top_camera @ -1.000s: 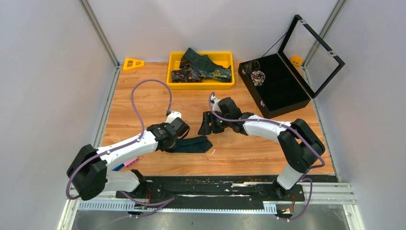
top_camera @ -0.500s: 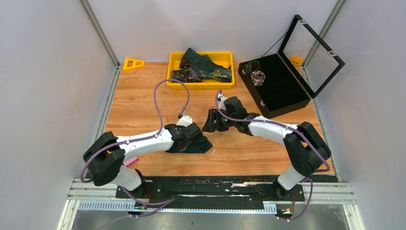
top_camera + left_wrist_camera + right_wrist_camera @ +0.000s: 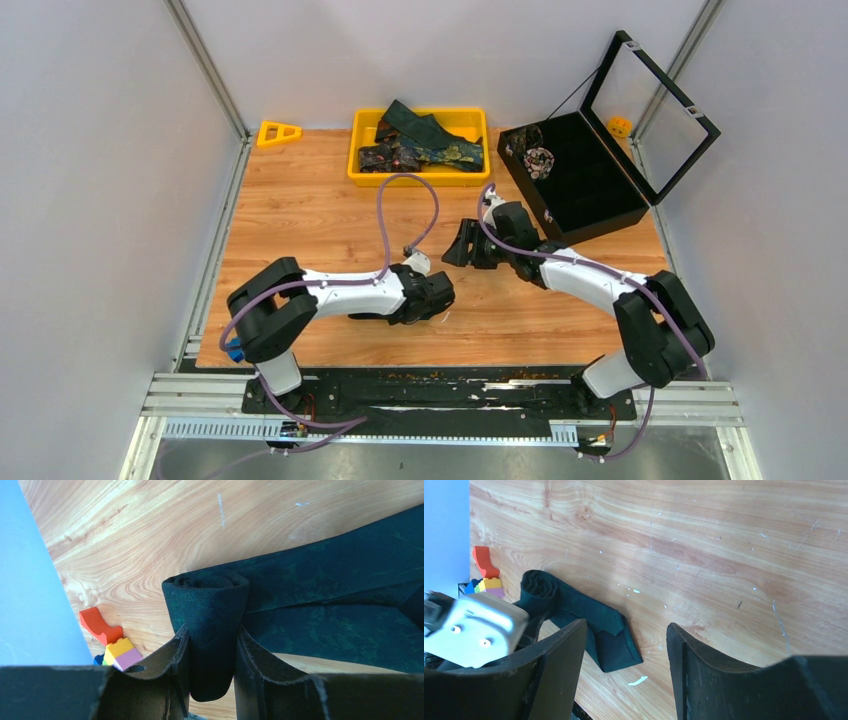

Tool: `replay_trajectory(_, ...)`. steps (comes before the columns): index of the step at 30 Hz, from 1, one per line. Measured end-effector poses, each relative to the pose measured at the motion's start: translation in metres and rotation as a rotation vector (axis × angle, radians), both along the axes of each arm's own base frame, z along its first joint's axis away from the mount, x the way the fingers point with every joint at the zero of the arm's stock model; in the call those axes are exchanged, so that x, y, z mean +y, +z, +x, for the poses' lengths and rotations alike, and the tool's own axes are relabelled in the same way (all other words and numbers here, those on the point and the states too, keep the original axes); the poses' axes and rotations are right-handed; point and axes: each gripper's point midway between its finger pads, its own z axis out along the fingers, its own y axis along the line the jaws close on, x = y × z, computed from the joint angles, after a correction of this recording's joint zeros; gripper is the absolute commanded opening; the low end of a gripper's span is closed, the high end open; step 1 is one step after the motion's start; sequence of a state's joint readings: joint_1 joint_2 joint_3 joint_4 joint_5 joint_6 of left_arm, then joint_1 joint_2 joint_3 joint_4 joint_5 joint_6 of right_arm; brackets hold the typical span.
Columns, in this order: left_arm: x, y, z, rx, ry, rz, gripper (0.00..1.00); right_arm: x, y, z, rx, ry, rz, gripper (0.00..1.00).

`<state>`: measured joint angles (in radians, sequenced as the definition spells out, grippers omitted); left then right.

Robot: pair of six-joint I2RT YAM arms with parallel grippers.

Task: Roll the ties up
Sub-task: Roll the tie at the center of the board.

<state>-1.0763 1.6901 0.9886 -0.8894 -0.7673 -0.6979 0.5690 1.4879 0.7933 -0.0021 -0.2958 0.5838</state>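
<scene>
A dark teal-green tie lies on the wooden table. In the left wrist view its rolled end (image 3: 207, 597) stands between my left gripper's fingers (image 3: 210, 647), which are shut on it, and the flat rest (image 3: 340, 625) runs off to the right. In the top view my left gripper (image 3: 435, 297) covers nearly all of this tie. The right wrist view shows the roll and the short flat wide end (image 3: 591, 617). My right gripper (image 3: 462, 246) is open and empty, just behind and right of the left one, above the table (image 3: 626, 630).
A yellow tray (image 3: 420, 177) at the back holds several more ties (image 3: 420, 140). A black case (image 3: 590, 190) with its clear lid up stands at the back right, with a rolled patterned tie (image 3: 538, 158) inside. A yellow triangle (image 3: 279, 132) lies at the back left. Toy bricks (image 3: 117, 652) lie near the left edge.
My left gripper has moved right along the teal tie, and the flat stretch showing beside it has shrunk to almost nothing. My right gripper has moved right and back.
</scene>
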Motion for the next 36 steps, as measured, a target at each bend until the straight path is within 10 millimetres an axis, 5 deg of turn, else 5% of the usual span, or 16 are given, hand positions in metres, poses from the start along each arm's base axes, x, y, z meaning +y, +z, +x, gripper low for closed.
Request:
replay_trajectory(20, -0.028, -0.01, -0.009, 0.057, -0.042, -0.044, 0.63, 0.001, 0.005, 0.004, -0.008, -0.013, 0.022, 0.61)
replay_trajectory(28, -0.046, 0.004, -0.009, 0.048, -0.055, -0.176, 0.73, 0.001, 0.003, 0.003, -0.008, -0.014, 0.021, 0.61)
replay_trajectory(36, -0.046, 0.031, -0.01, -0.012, -0.076, -0.3, 0.97, 0.002, 0.005, 0.005, -0.021, -0.014, 0.029, 0.6)
